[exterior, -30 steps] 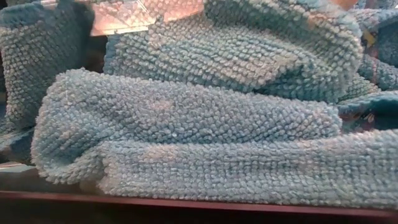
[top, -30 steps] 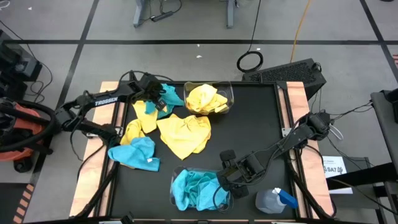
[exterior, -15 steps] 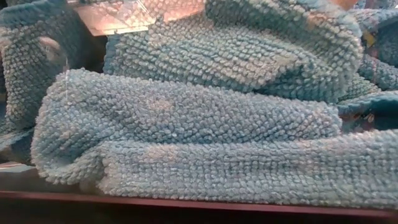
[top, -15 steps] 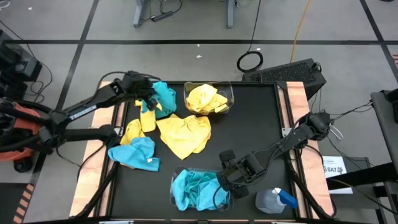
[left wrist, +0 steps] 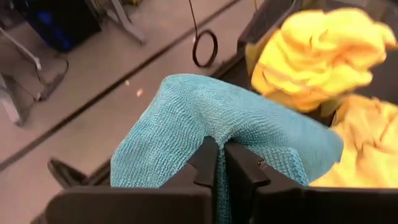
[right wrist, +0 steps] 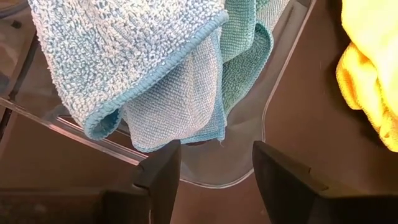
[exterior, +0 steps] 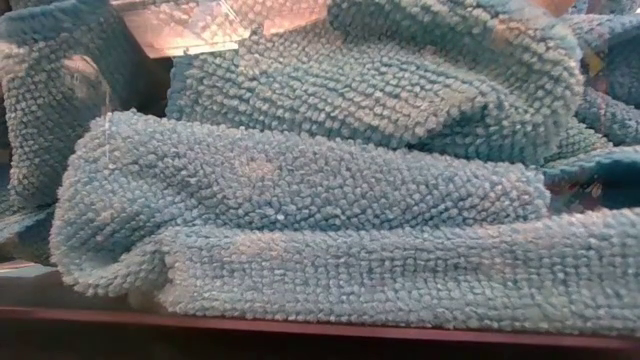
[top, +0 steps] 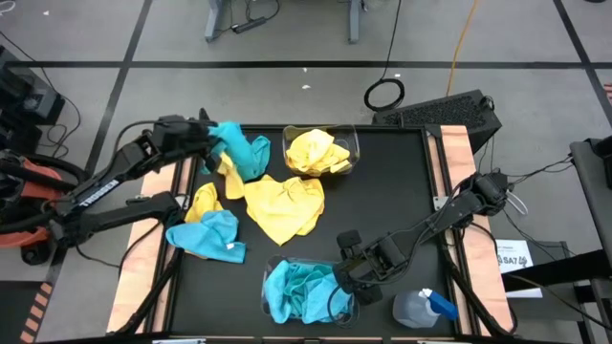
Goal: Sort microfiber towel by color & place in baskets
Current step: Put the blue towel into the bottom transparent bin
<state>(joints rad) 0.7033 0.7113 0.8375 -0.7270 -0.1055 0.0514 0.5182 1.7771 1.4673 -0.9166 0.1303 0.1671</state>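
L gripper [top: 212,137] clamps a blue towel [top: 241,148] at far-left; blue basket [top: 308,292] sits diagonally across, by R gripper [top: 346,277], its jaws apart.

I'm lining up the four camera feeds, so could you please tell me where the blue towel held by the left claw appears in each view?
High view: the held blue towel hangs at the table's far left corner, shut in the left claw.
Low view: not identifiable; only blue towels in the near basket fill it.
Left wrist view: centre, pinched.
Right wrist view: not in it.
Shared landmark: the yellow-filled basket.
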